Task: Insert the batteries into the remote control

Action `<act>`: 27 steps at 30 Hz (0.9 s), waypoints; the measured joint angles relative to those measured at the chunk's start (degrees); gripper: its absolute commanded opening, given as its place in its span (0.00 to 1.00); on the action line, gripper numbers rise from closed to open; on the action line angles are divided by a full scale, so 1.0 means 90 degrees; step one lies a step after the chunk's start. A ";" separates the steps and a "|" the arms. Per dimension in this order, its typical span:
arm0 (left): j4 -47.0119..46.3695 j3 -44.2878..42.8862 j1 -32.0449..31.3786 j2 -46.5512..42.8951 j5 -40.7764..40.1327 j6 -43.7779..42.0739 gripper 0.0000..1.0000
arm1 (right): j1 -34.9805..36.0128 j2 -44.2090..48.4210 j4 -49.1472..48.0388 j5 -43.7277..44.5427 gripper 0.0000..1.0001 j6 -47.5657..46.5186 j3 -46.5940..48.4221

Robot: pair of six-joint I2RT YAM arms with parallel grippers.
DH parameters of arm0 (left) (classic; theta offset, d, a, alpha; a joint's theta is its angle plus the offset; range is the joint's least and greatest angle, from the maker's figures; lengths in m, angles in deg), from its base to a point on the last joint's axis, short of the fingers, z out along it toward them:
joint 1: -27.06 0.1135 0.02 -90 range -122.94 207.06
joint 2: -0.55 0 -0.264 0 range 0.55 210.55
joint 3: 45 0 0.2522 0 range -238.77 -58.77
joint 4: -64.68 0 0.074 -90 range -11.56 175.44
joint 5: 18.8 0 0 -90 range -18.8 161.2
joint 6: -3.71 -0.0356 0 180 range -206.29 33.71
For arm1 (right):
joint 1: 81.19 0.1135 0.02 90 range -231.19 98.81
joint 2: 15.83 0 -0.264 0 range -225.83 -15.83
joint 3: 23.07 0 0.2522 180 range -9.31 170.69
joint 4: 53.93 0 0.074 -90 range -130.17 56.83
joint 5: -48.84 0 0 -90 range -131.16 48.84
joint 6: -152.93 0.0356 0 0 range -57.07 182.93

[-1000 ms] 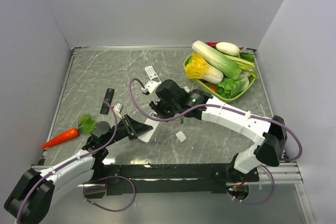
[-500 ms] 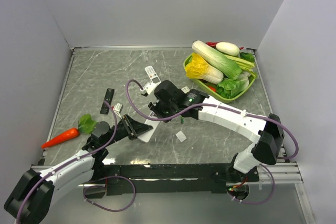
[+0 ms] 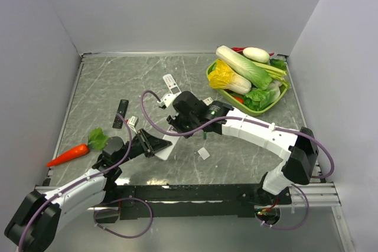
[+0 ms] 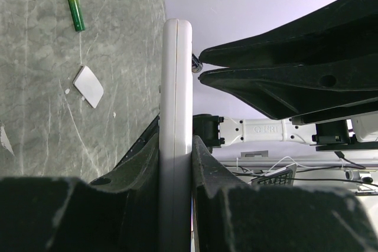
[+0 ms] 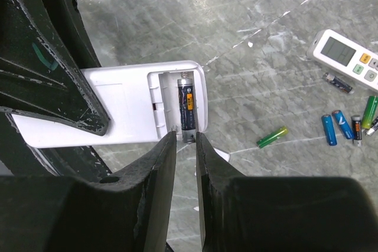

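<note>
My left gripper (image 3: 155, 144) is shut on a white remote (image 3: 168, 144), seen edge-on between its pads in the left wrist view (image 4: 176, 116). In the right wrist view the remote (image 5: 118, 113) lies with its back compartment open and a dark battery (image 5: 187, 107) in it. My right gripper (image 5: 185, 141) has its jaws nearly closed round the near end of that battery. In the top view the right gripper (image 3: 175, 127) is right over the remote. A loose green battery (image 3: 204, 136) and the white battery cover (image 3: 203, 153) lie on the table beside it.
A second white remote (image 3: 170, 82) and several loose batteries (image 5: 342, 125) lie near the centre, toward the back, and a black remote lies at the left middle. A carrot (image 3: 68, 154) is near the left edge. A green basket (image 3: 283, 95) of vegetables stands at the back right.
My right gripper is still over the held remote. The left arm and the remote have not moved.
</note>
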 measured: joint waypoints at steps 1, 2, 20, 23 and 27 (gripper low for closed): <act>0.0000 0.0000 0.0000 -0.0002 0.0000 0.0005 0.02 | 0.0000 -0.0010 0.0000 -0.0002 0.27 0.0000 -0.0005; 0.0000 0.0000 0.0000 -0.0002 0.0000 0.0007 0.02 | 0.0000 -0.0010 -0.0002 -0.0005 0.26 0.0000 -0.0012; 0.0012 0.0000 0.0002 -0.0092 -0.0002 0.0029 0.02 | 0.0000 -0.0012 -0.0095 0.0005 0.05 0.0032 -0.0083; 0.0010 0.0002 0.0002 -0.0100 0.0000 0.0029 0.02 | 0.0000 -0.0012 -0.0119 0.0027 0.03 0.0053 -0.0092; -0.0029 0.0005 0.0019 -0.0100 -0.0010 0.0112 0.02 | 0.0000 -0.0012 -0.0189 0.0104 0.00 0.0078 -0.0102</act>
